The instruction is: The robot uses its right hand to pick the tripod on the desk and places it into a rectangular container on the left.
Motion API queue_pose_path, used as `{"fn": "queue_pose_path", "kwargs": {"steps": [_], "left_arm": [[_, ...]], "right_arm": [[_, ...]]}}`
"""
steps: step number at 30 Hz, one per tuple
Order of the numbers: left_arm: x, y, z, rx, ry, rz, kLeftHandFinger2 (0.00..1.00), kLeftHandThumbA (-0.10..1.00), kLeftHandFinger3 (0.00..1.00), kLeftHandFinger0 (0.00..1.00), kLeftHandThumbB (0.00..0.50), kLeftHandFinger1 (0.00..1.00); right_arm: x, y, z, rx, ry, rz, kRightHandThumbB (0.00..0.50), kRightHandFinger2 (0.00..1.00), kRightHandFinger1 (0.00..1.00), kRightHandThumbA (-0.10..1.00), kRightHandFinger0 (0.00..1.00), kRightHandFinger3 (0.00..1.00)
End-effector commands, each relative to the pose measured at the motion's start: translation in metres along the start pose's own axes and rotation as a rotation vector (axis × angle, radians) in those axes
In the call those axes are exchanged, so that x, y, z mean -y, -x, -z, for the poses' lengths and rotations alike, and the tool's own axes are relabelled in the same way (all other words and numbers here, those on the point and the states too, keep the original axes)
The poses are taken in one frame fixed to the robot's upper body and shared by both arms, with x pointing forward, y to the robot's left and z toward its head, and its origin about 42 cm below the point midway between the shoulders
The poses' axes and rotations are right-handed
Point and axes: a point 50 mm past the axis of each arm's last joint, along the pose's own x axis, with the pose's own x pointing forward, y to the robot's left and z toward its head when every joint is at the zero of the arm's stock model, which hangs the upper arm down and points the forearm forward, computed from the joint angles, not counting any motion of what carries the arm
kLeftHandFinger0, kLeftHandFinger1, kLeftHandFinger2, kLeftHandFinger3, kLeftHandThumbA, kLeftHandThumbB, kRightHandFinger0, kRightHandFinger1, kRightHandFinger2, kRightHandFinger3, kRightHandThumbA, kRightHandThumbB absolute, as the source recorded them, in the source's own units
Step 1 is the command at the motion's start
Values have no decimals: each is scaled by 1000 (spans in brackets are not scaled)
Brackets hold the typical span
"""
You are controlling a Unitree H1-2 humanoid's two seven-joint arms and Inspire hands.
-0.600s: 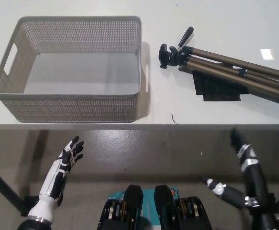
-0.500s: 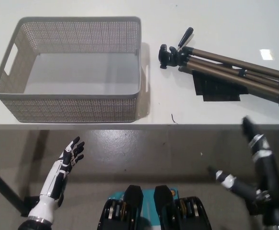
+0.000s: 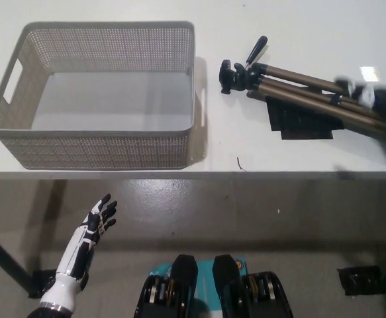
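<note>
Since half a second ago, the black right hand (image 3: 378, 99) has risen from below the desk edge at the lower right to the far right of the desk, over the tripod's legs. It is blurred by motion and cut off by the picture edge, but its fingers are wide open, not closing; whether it touches the legs cannot be told.

The tripod (image 3: 305, 93) lies flat on the white desk (image 3: 113, 13), legs folded together and running off to the right, its black head and handle pointing towards the basket. A black flat piece lies under the legs.

The basket (image 3: 100, 32), a grey perforated rectangle, sits well apart to the left and is empty.

The white left hand (image 3: 93, 225) rests below the desk edge at the lower left, fingers spread, holding nothing.

Risk, as a judgement: the hand is over the far end of the legs, so a grasp there could let the heavy head droop, swing, or strike the basket's rim. The long tripod may also not fit inside and could tip out.
</note>
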Motion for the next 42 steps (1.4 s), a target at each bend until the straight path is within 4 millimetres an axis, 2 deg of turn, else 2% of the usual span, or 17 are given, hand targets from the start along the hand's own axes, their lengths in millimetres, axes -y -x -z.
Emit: {"fn": "queue_pose_path", "kwargs": {"steps": [1, 3, 5, 9, 16, 24, 27, 31, 33, 42], "left_arm": [[-1, -3, -12, 106, -33, 45, 1000, 1000, 1000, 1000, 500, 1000], [-1, -3, -11, 107, -28, 44, 1000, 1000, 1000, 1000, 500, 1000], [-2, -3, -11, 104, -42, 49, 1000, 1000, 1000, 1000, 500, 1000], [-2, -2, -11, 95, -38, 51, 1000, 1000, 1000, 1000, 500, 1000], [2, 5, -7, 72, -44, 56, 1000, 1000, 1000, 1000, 500, 1000], [0, 8, -8, 78, -38, 52, 1000, 1000, 1000, 1000, 500, 1000], [-1, 7, -7, 79, -41, 54, 1000, 1000, 1000, 1000, 500, 1000], [-1, 8, -6, 76, -40, 54, 1000, 1000, 1000, 1000, 500, 1000], [-1, 9, -6, 73, -39, 55, 1000, 1000, 1000, 1000, 500, 1000], [1, 12, -1, 69, -23, 56, 1000, 1000, 1000, 1000, 500, 1000]], "right_arm": [[22, -151, 10, -237, 356, -223, 487, 1000, 1000, 1000, 1000, 1000], [16, -162, 14, -268, 389, -255, 485, 1000, 1000, 1000, 1000, 1000], [-1, -185, 22, -326, 459, -326, 491, 1000, 1000, 1000, 1000, 1000], [-30, -208, 32, -392, 547, -422, 500, 1000, 1000, 1000, 1000, 1000], [-74, -213, 40, -496, 641, -557, 500, 1000, 1000, 1000, 1000, 1000], [-116, -191, 52, -599, 585, -673, 491, 1000, 1000, 1000, 1000, 1000], [-121, -183, 59, -643, 591, -687, 500, 1000, 1000, 1000, 1000, 1000], [-127, -170, 68, -684, 582, -718, 475, 1000, 1000, 1000, 1000, 1000], [-128, -165, 73, -697, 589, -718, 486, 1000, 1000, 1000, 1000, 1000], [-145, -87, 128, -876, 647, -801, 500, 1000, 1000, 1000, 1000, 1000]]}}
